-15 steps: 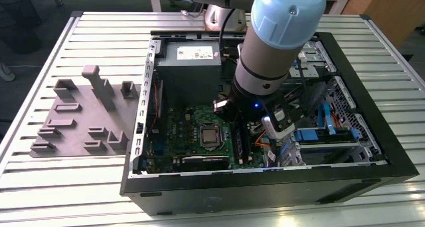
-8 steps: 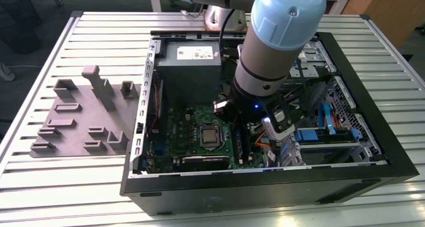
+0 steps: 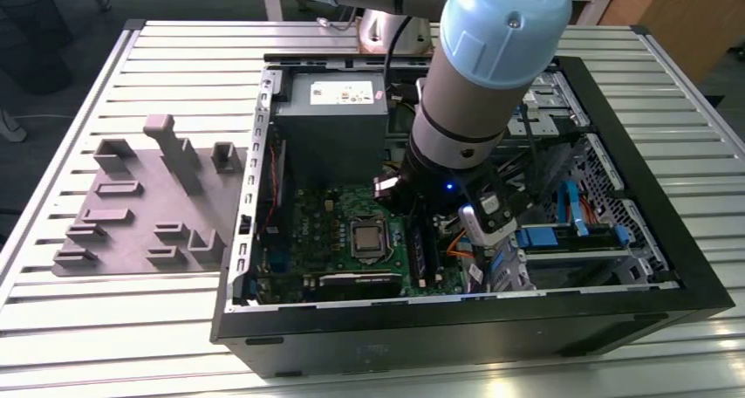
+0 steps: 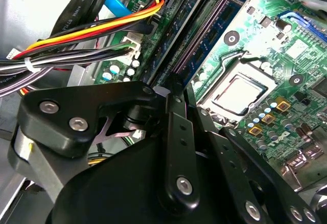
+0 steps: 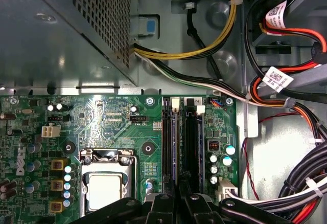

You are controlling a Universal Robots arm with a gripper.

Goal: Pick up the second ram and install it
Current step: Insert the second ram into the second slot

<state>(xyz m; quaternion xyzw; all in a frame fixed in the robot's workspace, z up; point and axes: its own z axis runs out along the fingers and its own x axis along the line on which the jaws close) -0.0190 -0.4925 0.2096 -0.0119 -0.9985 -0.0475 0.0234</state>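
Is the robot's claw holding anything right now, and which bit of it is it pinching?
It cannot be told. The gripper is down over the black memory slots on the motherboard, but its own body hides the tips.

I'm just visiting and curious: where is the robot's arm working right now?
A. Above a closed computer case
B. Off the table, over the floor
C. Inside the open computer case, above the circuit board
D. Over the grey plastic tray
C: in the exterior view the arm reaches down into the open computer case, and the first wrist view looks straight onto the circuit board beside the memory slots.
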